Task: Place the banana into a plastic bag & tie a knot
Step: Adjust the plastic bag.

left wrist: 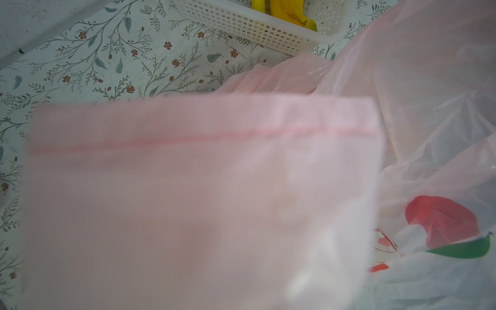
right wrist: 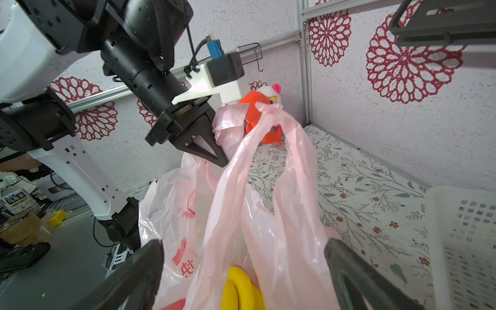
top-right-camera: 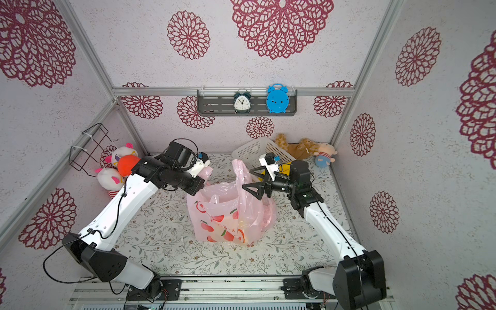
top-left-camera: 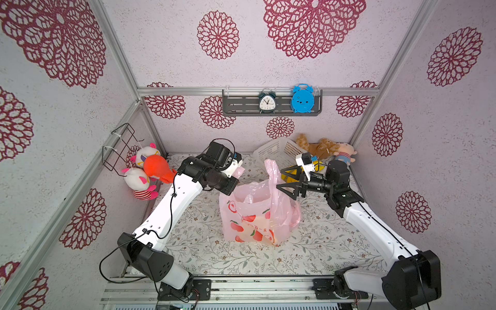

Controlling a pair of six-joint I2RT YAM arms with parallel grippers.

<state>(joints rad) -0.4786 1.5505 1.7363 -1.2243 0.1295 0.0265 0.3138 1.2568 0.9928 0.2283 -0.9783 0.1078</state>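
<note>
White arm shells (top-left-camera: 174, 204), black joints (top-left-camera: 150, 261), looping black cables (top-left-camera: 99, 266), white camera mounts (right wrist: 214, 88), blue plugs (right wrist: 216, 49)

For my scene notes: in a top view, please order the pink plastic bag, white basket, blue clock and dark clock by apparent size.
Largest to smallest:
pink plastic bag
white basket, though partly hidden
blue clock
dark clock
The clocks sit farther back, so real sizes are unsure.

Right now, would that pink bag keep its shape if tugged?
Probably not: the pink plastic bag looks thin, translucent and crumpled, so likely floppy. Its free handle is a limp loop, so a tug would probably just stretch it.
</note>
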